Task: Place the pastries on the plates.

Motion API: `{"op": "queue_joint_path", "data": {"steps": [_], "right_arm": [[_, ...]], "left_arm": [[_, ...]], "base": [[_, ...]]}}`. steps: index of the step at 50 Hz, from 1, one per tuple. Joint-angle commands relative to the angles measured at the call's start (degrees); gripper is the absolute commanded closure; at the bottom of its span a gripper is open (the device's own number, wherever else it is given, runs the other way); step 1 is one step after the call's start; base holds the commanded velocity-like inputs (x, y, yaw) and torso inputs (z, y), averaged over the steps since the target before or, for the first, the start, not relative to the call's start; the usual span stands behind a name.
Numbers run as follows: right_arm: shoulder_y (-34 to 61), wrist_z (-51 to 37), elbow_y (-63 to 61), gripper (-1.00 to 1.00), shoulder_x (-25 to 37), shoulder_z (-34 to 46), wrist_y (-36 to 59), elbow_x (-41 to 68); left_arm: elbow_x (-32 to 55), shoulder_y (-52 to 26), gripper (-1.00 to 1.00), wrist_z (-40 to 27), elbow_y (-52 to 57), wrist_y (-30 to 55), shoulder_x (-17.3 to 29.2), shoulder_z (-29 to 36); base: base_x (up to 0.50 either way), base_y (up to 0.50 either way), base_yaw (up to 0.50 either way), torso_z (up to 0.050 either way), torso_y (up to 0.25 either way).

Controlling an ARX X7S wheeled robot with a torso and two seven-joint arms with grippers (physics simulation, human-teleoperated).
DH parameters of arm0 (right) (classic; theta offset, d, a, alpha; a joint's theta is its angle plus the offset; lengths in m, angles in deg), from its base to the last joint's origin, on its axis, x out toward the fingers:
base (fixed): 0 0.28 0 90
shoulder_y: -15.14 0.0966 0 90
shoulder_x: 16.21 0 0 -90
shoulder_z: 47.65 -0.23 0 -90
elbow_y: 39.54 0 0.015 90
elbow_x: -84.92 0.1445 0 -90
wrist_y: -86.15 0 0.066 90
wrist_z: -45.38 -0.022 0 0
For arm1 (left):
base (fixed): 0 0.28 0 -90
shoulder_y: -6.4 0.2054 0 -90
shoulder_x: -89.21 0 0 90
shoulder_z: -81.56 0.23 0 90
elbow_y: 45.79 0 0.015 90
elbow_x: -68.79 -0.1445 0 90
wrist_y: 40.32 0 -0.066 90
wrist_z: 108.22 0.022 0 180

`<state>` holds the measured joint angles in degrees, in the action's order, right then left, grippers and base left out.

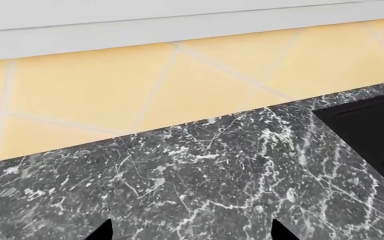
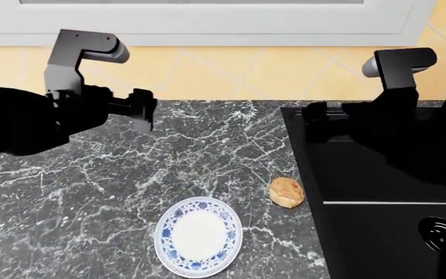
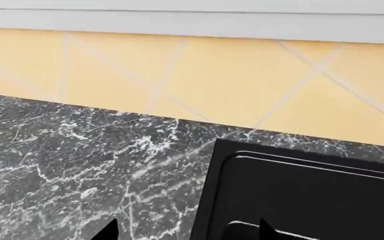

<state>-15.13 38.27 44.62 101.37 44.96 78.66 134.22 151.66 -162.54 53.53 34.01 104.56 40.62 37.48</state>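
In the head view a golden-brown bun (image 2: 286, 192) lies on the dark marble counter next to the black sink's edge. The blue-rimmed white plate (image 2: 198, 235) lies empty near the front, left of the bun. The white-iced pastry and the cream-white plate are out of view. My left gripper (image 2: 144, 110) hangs open and empty over the counter's back left; its fingertips (image 1: 104, 231) stand wide apart in the left wrist view. My right gripper (image 2: 316, 124) is open and empty over the sink's back left corner; its fingertips (image 3: 109, 231) show apart in the right wrist view.
A black sink (image 2: 378, 186) fills the counter's right side, with a drain (image 2: 443, 229) at the front right. A yellow tiled wall (image 2: 231, 70) under a white window frame (image 2: 207, 23) backs the marble counter (image 2: 91, 197).
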Motion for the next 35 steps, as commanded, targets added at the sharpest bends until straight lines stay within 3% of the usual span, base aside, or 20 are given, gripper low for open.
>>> {"op": "queue_joint_path", "data": {"steps": [1,7,17,27,35], "right_arm": [[0.5,-0.9,2.6,-1.0,-1.5,1.5,4.5,2.5],[1.1,-2.5,3.4,-1.0,-1.2,1.4,6.8,4.9],[1.2,-11.9,5.4,-1.0,4.1,7.4,7.0,24.0],[2.2,-15.3,6.1,-1.0,6.9,12.1,6.1,29.3],[1.3,-13.1,6.6,-1.0,7.3,14.7,2.8,28.2]], "left_arm": [[0.0,0.7,-1.0,-1.7,-0.1,-0.4,0.2,-0.1],[-0.1,0.7,-1.0,-1.2,-0.2,-0.4,0.5,0.0],[0.1,1.0,-1.0,-1.4,0.7,-0.3,0.7,0.0],[-0.2,1.2,-1.0,-0.6,0.4,-0.7,0.9,0.0],[-0.4,1.8,-1.0,-0.8,0.5,-1.0,1.2,0.2]], "base": [[0.0,0.0,0.0,0.0,0.0],[0.0,0.0,0.0,0.0,0.0],[0.0,0.0,0.0,0.0,0.0],[0.0,0.0,0.0,0.0,0.0],[0.0,0.0,0.0,0.0,0.0]]}}
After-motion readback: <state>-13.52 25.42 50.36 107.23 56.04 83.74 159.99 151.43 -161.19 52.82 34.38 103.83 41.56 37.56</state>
